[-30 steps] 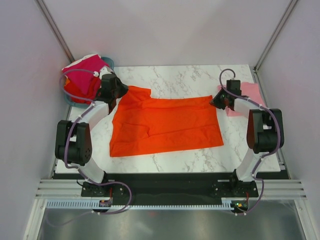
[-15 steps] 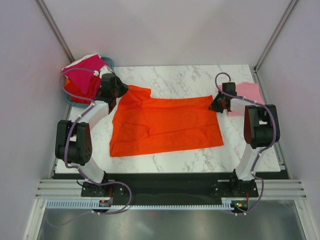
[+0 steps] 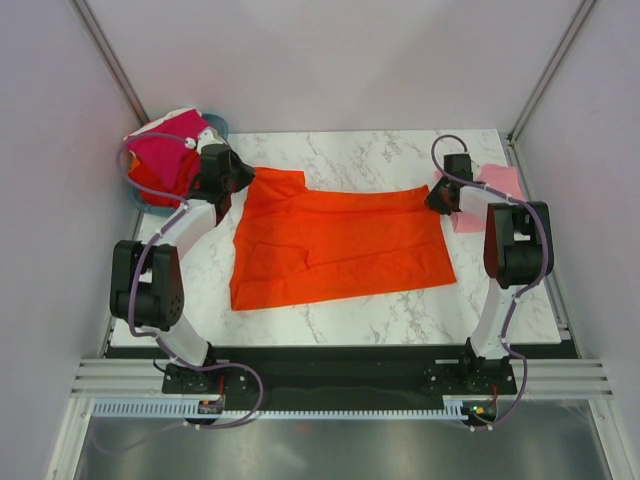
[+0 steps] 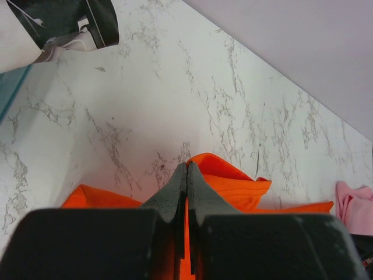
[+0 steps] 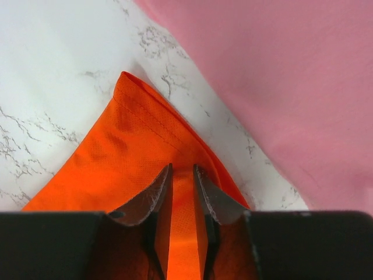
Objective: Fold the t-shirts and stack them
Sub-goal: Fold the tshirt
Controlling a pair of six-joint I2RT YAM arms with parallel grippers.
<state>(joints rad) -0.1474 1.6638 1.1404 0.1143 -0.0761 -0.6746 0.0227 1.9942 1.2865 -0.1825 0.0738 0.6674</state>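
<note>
The bright orange-red t-shirt (image 3: 340,245) lies spread flat across the middle of the marble table (image 3: 380,155). My left gripper (image 3: 240,180) is shut on its far left corner; in the left wrist view the gripper (image 4: 186,166) has its jaws closed with the shirt's orange cloth (image 4: 239,181) pinched between them. My right gripper (image 3: 432,200) is opening at the far right corner; in the right wrist view the gripper (image 5: 182,169) has a fold of the orange cloth (image 5: 134,140) between its jaws. A light pink t-shirt (image 3: 495,185) lies folded at the right edge, just beyond it, and fills the right wrist view's upper right (image 5: 280,76).
A teal plastic basket (image 3: 135,195) sits off the table's far left corner, heaped with magenta, red and white shirts (image 3: 165,155). Its rim shows in the left wrist view (image 4: 9,93). Grey walls close in on both sides and the back.
The right gripper has shifted slightly right and down, dragging the orange-red shirt with it. Its near left corner has slid to the right; the right arm has swung closer to the pink shirt.
</note>
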